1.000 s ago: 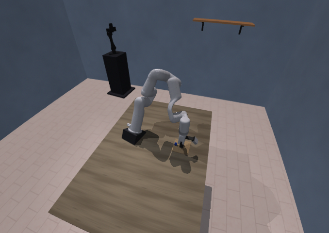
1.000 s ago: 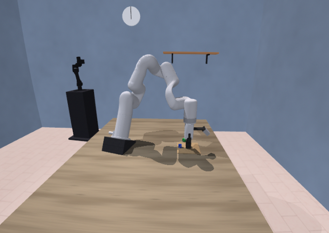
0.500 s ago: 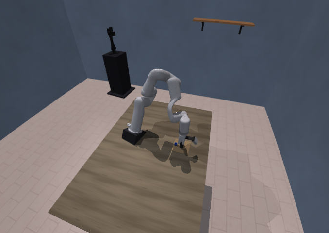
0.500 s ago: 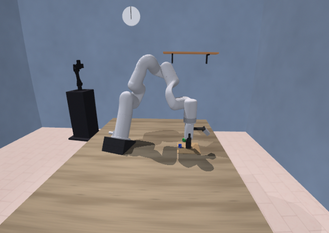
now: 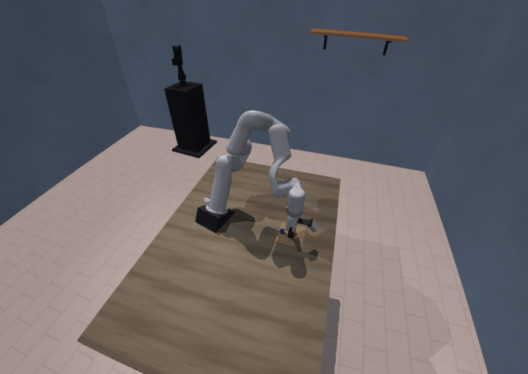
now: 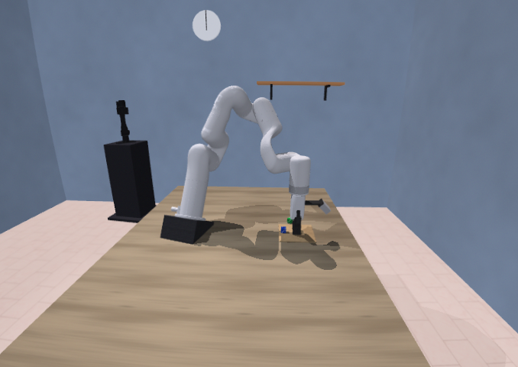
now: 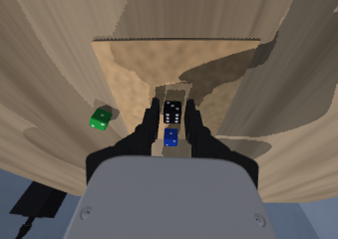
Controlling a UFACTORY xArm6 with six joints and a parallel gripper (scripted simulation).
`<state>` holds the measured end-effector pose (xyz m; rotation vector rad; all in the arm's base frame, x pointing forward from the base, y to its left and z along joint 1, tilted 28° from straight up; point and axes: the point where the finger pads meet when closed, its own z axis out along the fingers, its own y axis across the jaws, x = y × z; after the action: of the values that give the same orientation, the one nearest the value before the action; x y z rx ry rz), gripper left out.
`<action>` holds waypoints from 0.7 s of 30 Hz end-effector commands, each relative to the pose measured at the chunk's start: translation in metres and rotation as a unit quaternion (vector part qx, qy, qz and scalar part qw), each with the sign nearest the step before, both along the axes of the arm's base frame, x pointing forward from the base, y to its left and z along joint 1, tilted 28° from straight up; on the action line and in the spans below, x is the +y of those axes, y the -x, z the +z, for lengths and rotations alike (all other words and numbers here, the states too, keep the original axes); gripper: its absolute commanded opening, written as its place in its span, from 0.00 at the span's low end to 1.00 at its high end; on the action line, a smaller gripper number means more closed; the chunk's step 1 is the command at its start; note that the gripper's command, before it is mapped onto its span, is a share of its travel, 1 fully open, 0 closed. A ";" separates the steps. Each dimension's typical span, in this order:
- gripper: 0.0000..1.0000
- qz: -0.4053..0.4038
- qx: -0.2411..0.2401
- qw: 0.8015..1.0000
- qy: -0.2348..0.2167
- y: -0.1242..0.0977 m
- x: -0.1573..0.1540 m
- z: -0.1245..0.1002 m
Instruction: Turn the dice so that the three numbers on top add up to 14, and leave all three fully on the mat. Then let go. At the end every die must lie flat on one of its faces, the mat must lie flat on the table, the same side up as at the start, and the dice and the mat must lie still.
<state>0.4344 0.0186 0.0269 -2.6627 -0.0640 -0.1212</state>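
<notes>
A tan mat (image 7: pixel 176 70) lies on the wooden table. A black die (image 7: pixel 172 112) with white pips sits on the mat between my gripper's (image 7: pixel 172 107) two black fingers. The fingers stand a little apart from its sides, so the gripper is open. A blue die (image 7: pixel 170 136) lies just behind the black one, closer to the palm. A green die (image 7: pixel 100 119) lies on the table wood, just left of the mat's edge. From the exterior view the gripper (image 6: pixel 296 227) points straight down onto the mat (image 6: pixel 296 235), with the blue die (image 6: pixel 283 229) and the green die (image 6: pixel 289 220) to its left.
The arm's black base (image 6: pixel 184 228) stands on the table left of the mat. The table's right edge runs close to the mat (image 5: pixel 291 239). A black pedestal (image 6: pixel 129 179) stands on the floor beyond the table.
</notes>
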 end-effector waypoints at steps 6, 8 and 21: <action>0.36 0.000 -0.002 1.000 0.000 -0.001 -0.001 0.001; 0.36 0.000 -0.002 1.000 0.000 -0.001 -0.001 0.003; 0.36 0.000 -0.002 1.000 0.000 0.002 -0.022 0.042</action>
<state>0.4328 0.0088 0.0452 -2.6629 -0.0637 -0.1216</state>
